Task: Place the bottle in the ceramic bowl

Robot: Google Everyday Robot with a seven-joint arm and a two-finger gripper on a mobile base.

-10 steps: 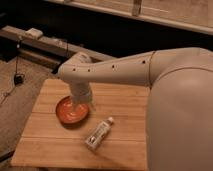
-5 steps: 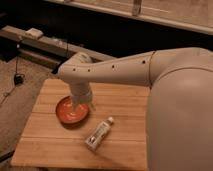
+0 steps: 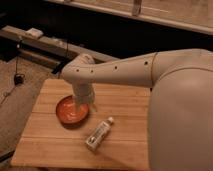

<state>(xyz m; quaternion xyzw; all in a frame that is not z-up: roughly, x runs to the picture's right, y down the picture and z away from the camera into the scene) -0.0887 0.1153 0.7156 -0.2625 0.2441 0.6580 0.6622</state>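
Observation:
An orange-red ceramic bowl (image 3: 66, 114) sits on the left part of the wooden table (image 3: 127, 102). My gripper (image 3: 84, 107) hangs from the white arm straight down over the bowl's right half, open, with nothing between its fingers. It hides part of the bowl's far rim. The bottle (image 3: 99, 134), slim and pale with a white cap, lies on its side on the table just right of and in front of the bowl. Its cap points away toward the upper right. The bottle is apart from the gripper.
My bulky white arm and body (image 3: 182, 115) fill the right side and hide the table's right end. A dark low bench (image 3: 45, 45) with a white object (image 3: 35, 33) runs behind the table. Cables and a small dark thing (image 3: 18, 78) lie on the carpet at left.

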